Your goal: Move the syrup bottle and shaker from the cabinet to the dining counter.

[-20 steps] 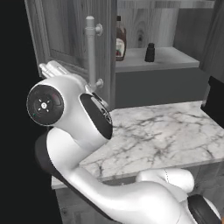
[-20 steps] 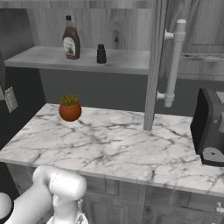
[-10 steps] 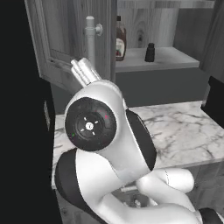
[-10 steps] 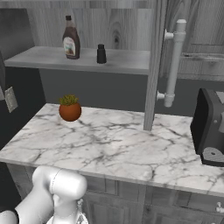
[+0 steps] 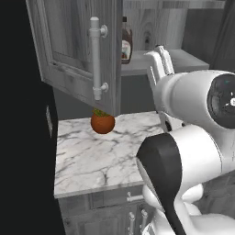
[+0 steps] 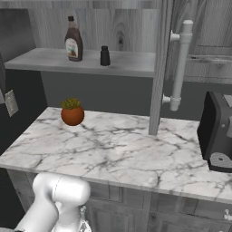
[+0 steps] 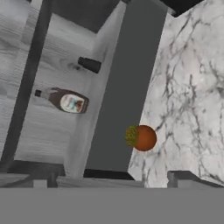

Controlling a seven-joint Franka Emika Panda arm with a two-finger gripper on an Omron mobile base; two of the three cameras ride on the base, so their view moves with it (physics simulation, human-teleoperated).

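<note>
Cabinet [image 5: 78, 50] door partly hides syrup bottle [image 5: 126, 42].

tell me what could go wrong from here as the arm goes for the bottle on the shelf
1. The shaker stands close beside the syrup bottle on the cabinet shelf; the open gripper could knock it over while closing on the bottle.
2. The open door hangs out over the worktop, so a wide arm swing might hit it.
3. The plant pot sits right below the shelf and could get clipped when the bottle is carried out.
</note>
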